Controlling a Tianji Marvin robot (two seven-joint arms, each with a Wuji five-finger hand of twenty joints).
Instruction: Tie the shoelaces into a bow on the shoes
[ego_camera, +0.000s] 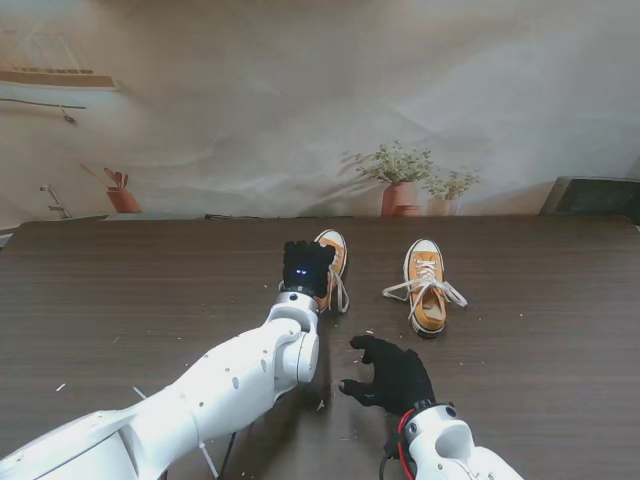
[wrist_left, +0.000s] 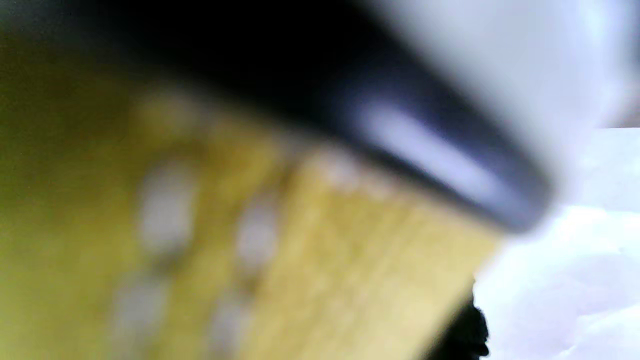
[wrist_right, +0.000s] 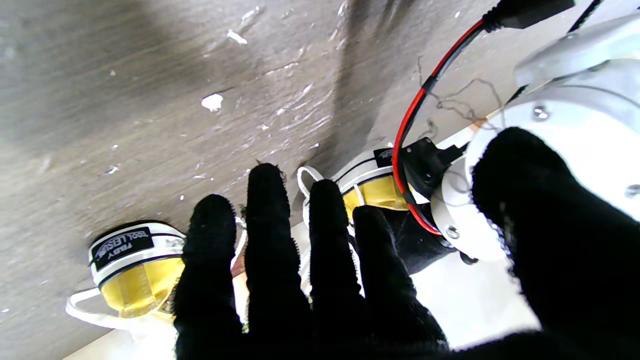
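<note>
**Entry: two orange shoes, the right one's laces tied, one hand upon the left shoe**

Hazards. The left hand (ego_camera: 307, 266) lay over the left shoe (ego_camera: 333, 258) at frame centre; whether it grasped shoe or lace could not be told, its wrist view being a yellow blur. A blind tug there could, in my judgement, slide the light shoe across the smooth tabletop (ego_camera: 120, 290) or draw a lace from its eyelets. The right hand (ego_camera: 392, 374), released with fingers spread, hovered at lower centre, apart from both shoes; it steadied nothing.

Materials. Both shoes: orange-yellow canvas, white rubber toe caps and sole bands, a black heel label. The right shoe (ego_camera: 427, 285), right of centre, showed flat white laces (ego_camera: 400, 291) tied in a bow, a loop to either side. Tabletop: dark wood grain, flecked with pale debris. Hands: black fabric gloves on white arms.
</note>
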